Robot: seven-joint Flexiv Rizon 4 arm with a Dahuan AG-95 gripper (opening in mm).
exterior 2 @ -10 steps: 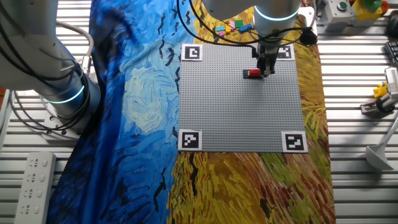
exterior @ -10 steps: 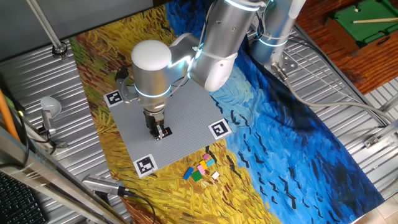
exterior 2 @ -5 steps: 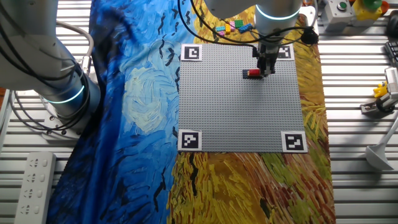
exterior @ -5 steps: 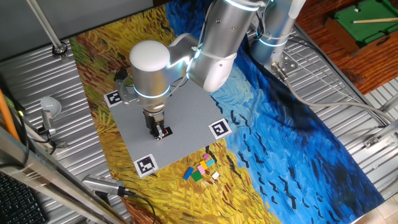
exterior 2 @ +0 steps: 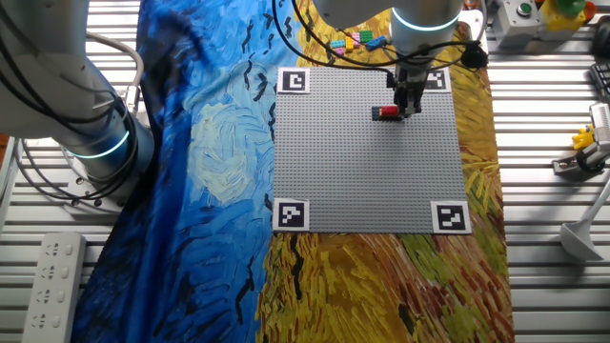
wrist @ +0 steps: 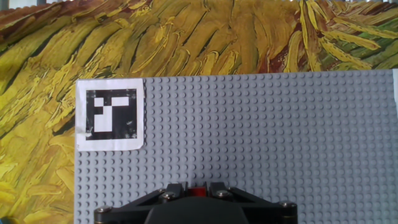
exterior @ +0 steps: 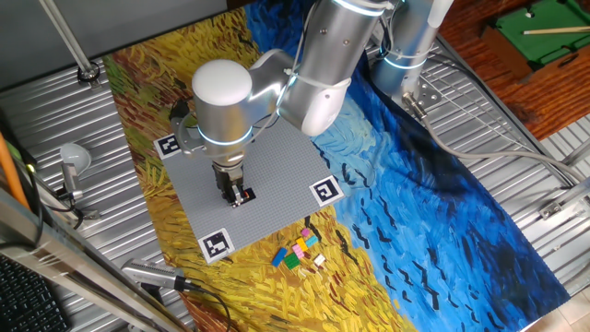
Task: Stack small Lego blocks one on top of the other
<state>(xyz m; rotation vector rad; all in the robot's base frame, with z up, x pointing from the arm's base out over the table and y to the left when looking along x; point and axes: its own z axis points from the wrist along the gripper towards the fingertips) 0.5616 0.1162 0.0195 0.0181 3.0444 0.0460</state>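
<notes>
A small red Lego block (exterior 2: 385, 112) sits on the grey studded baseplate (exterior 2: 372, 171) near its far right side. My gripper (exterior 2: 411, 107) is lowered onto the plate at the block's right end. In the hand view the red block (wrist: 198, 191) shows as a sliver between my two dark fingers, which stand close on either side of it. In one fixed view my gripper (exterior: 238, 195) touches the plate (exterior: 277, 152) near its front edge. Several loose small blocks (exterior: 297, 254), yellow, green, pink, blue and white, lie on the cloth beside the plate; the other fixed view shows them too (exterior 2: 357, 41).
Black-and-white square markers (wrist: 111, 118) sit at the baseplate's corners. The plate lies on a painted yellow and blue cloth (exterior 2: 210, 143). A second arm's base (exterior 2: 86, 114) stands at the left. Small fixtures (exterior 2: 583, 148) stand on the metal table at the right.
</notes>
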